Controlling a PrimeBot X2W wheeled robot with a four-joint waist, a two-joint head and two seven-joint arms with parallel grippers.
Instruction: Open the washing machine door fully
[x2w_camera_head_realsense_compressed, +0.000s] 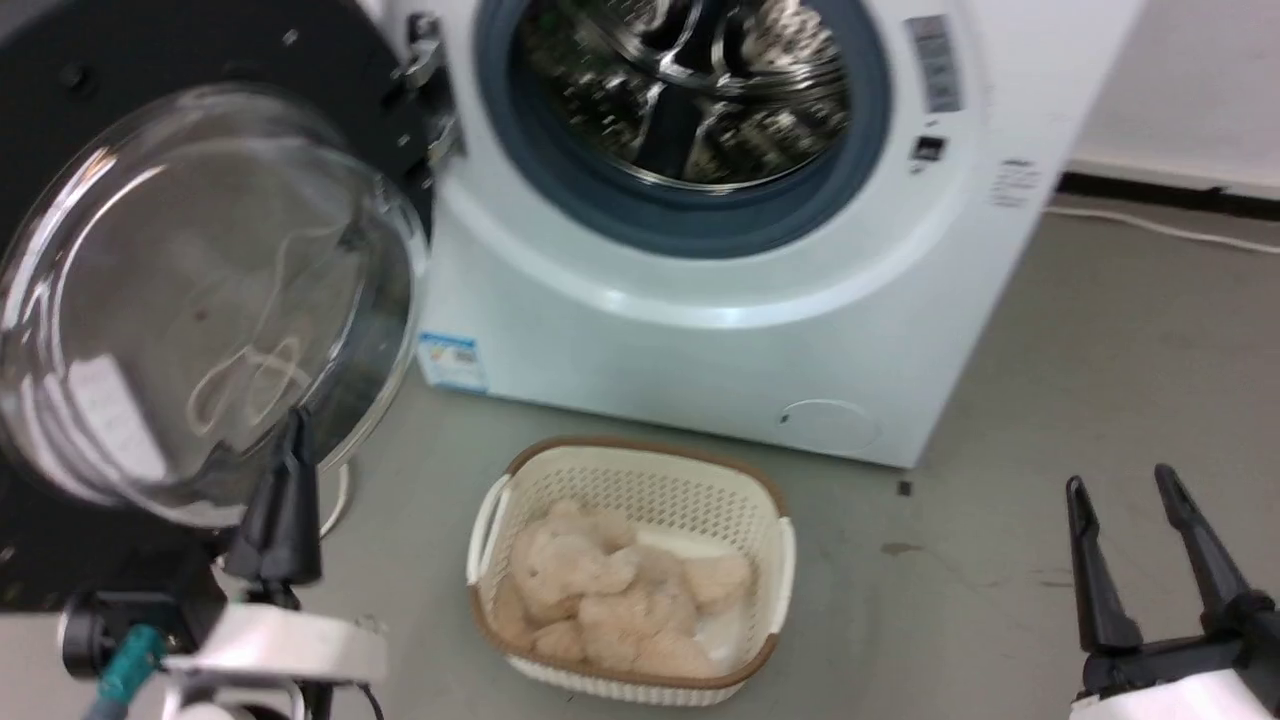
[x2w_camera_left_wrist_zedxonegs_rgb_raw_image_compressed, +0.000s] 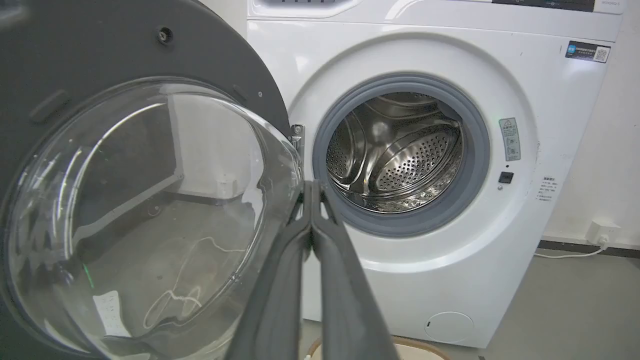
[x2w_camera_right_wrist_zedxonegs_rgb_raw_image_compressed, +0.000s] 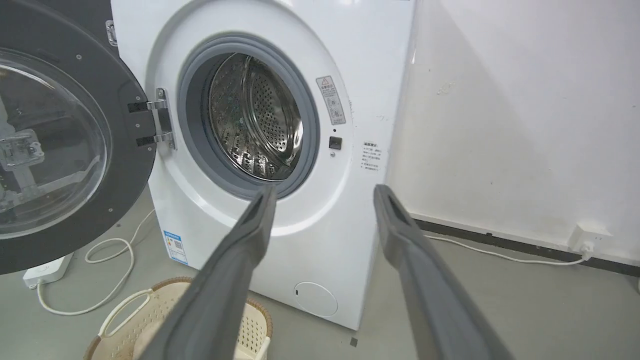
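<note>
The washing machine door (x2w_camera_head_realsense_compressed: 180, 290) (x2w_camera_left_wrist_zedxonegs_rgb_raw_image_compressed: 125, 210) (x2w_camera_right_wrist_zedxonegs_rgb_raw_image_compressed: 55, 145), a black disc with a bulging clear glass bowl, stands swung out to the left of the white machine (x2w_camera_head_realsense_compressed: 720, 330). Its hinge (x2w_camera_right_wrist_zedxonegs_rgb_raw_image_compressed: 160, 122) sits at the drum opening's left side. The steel drum (x2w_camera_left_wrist_zedxonegs_rgb_raw_image_compressed: 400, 155) lies exposed behind its grey rubber ring. My left gripper (x2w_camera_head_realsense_compressed: 297, 420) (x2w_camera_left_wrist_zedxonegs_rgb_raw_image_compressed: 312, 185) is shut with nothing in it, its tips at the glass bowl's right edge; whether they touch it is unclear. My right gripper (x2w_camera_head_realsense_compressed: 1120, 485) (x2w_camera_right_wrist_zedxonegs_rgb_raw_image_compressed: 325, 192) stands open and empty at the lower right, well clear of the machine.
A cream laundry basket (x2w_camera_head_realsense_compressed: 770, 530) (x2w_camera_right_wrist_zedxonegs_rgb_raw_image_compressed: 255, 325) holding a beige plush toy sits on the grey floor before the machine. A white cable (x2w_camera_right_wrist_zedxonegs_rgb_raw_image_compressed: 112, 270) and power strip (x2w_camera_right_wrist_zedxonegs_rgb_raw_image_compressed: 45, 270) lie under the door. A white wall (x2w_camera_right_wrist_zedxonegs_rgb_raw_image_compressed: 525, 110) with a cable along its base stands right of the machine.
</note>
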